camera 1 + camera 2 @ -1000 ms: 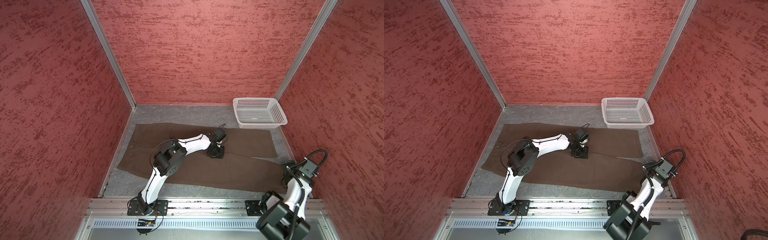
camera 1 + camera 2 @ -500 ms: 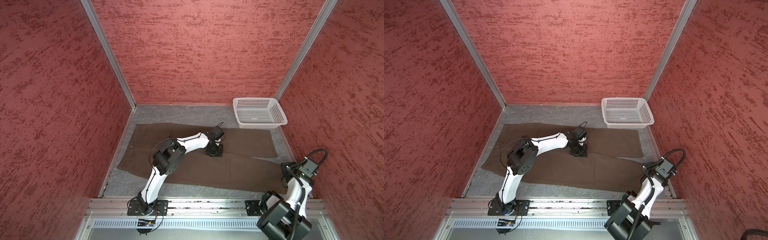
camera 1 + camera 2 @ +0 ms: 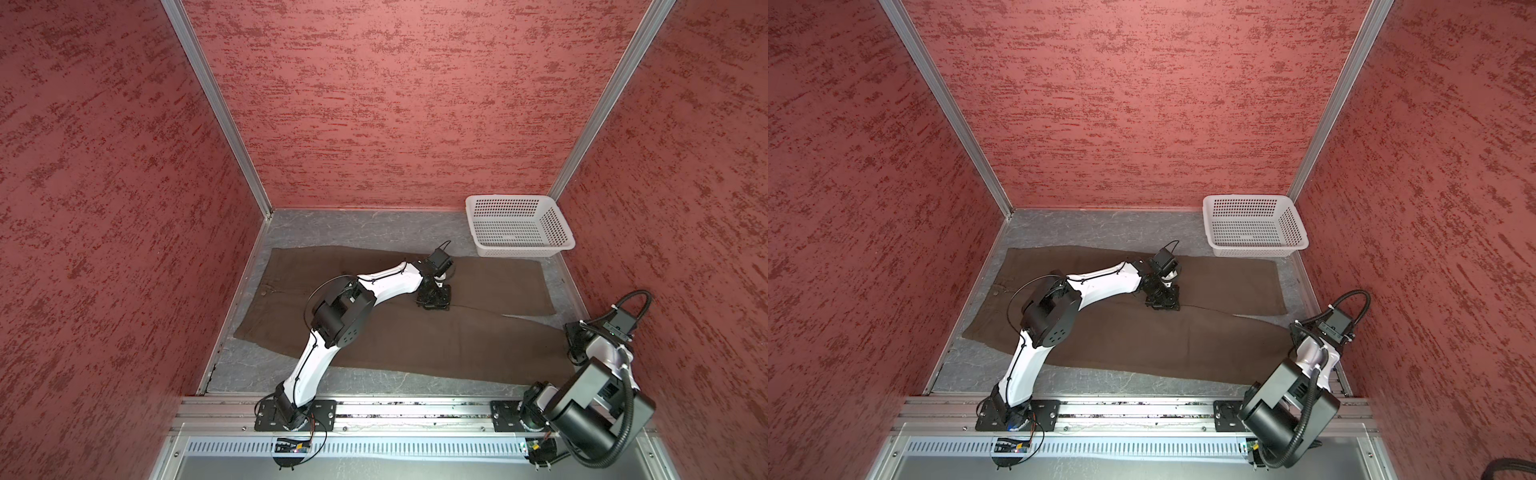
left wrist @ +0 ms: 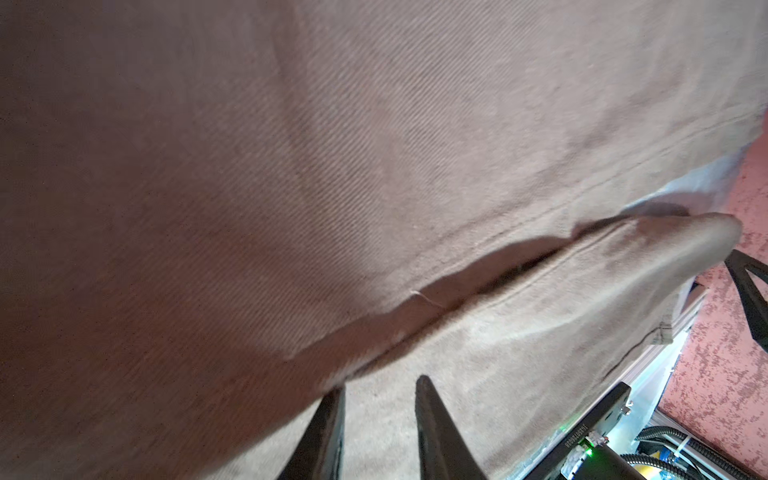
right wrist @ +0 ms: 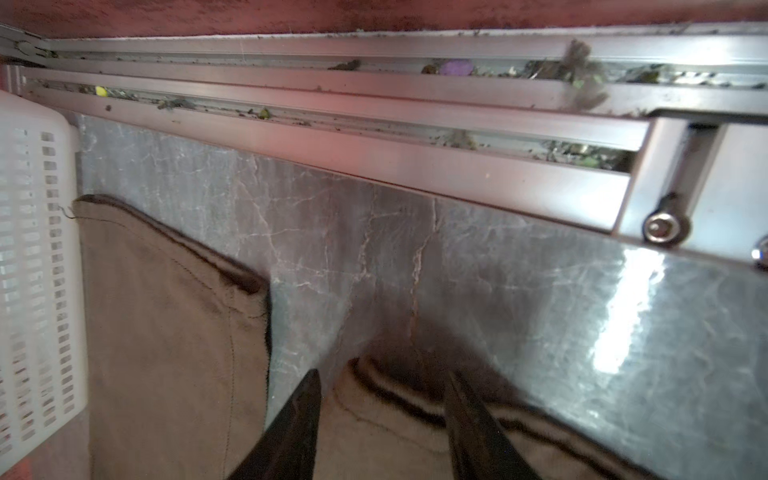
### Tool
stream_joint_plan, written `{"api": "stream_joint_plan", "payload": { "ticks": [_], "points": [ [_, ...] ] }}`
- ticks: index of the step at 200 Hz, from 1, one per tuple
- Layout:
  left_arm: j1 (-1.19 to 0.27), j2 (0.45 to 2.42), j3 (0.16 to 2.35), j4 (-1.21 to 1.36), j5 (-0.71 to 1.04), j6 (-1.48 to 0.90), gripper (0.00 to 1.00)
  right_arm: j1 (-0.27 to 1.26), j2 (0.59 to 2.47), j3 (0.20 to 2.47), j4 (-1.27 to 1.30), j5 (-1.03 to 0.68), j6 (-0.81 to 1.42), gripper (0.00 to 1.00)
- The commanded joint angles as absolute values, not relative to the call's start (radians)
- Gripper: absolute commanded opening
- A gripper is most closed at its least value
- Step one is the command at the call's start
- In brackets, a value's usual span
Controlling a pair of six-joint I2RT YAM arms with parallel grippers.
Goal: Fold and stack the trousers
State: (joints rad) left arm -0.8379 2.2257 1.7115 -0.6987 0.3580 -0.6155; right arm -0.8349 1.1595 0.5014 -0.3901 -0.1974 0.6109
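Trousers (image 3: 415, 345): brown, flat on surface (image 3: 374, 228). Left tool (image 4: 380, 384): narrow gap, at inseam (image 4: 457, 291). Right tool (image 5: 382, 374): wider gap, astride hem (image 5: 395, 392). Bracket print (image 4: 582, 436): too blurred to read.

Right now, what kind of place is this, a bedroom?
Probably a robot test booth, not a bedroom: red panel walls box in a grey tabletop, and two robot arms are bolted to a metal rail, above spread brown trousers.

Left hand (image 4: 380, 386) outstretched, jaws narrowly apart; right hand (image 5: 382, 374) low, jaws wider apart
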Motion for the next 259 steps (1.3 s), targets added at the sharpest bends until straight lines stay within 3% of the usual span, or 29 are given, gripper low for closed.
{"api": "stream_joint_plan", "payload": {
  "ticks": [1, 44, 70, 108, 160, 191, 193, 207, 222, 234, 259],
  "points": [
    [-0.845, 2.249, 1.744, -0.730, 0.371, -0.612, 0.31, -0.831, 1.209, 0.492, -0.302, -0.219, 0.590, 0.46],
    [-0.844, 2.261, 1.745, -0.726, 0.377, -0.620, 0.31, -0.767, 1.285, 0.512, -0.280, -0.281, 0.551, 0.47],
    [-0.845, 2.260, 1.744, -0.724, 0.377, -0.620, 0.31, -0.725, 1.309, 0.511, -0.265, -0.304, 0.549, 0.00],
    [-0.846, 2.240, 1.713, -0.720, 0.367, -0.619, 0.31, -0.719, 1.182, 0.494, -0.316, -0.257, 0.574, 0.00],
    [-0.844, 2.217, 1.666, -0.691, 0.369, -0.627, 0.31, -0.719, 0.761, 0.617, -0.571, 0.005, 0.600, 0.00],
    [-0.845, 2.204, 1.647, -0.684, 0.368, -0.623, 0.31, -0.719, 0.721, 0.602, -0.620, 0.047, 0.620, 0.00],
    [-0.846, 2.203, 1.647, -0.685, 0.367, -0.623, 0.31, -0.718, 0.724, 0.594, -0.614, 0.044, 0.622, 0.03],
    [-0.846, 2.196, 1.640, -0.691, 0.362, -0.622, 0.31, -0.720, 0.775, 0.549, -0.581, -0.001, 0.632, 0.49],
    [-0.847, 2.180, 1.618, -0.681, 0.356, -0.623, 0.31, -0.721, 0.864, 0.525, -0.565, -0.043, 0.642, 0.87],
    [-0.845, 2.173, 1.606, -0.677, 0.353, -0.626, 0.31, -0.721, 0.924, 0.523, -0.553, -0.072, 0.641, 0.94],
    [-0.844, 2.162, 1.591, -0.675, 0.348, -0.631, 0.31, -0.721, 0.912, 0.525, -0.539, -0.087, 0.649, 0.94]
  ]
}}
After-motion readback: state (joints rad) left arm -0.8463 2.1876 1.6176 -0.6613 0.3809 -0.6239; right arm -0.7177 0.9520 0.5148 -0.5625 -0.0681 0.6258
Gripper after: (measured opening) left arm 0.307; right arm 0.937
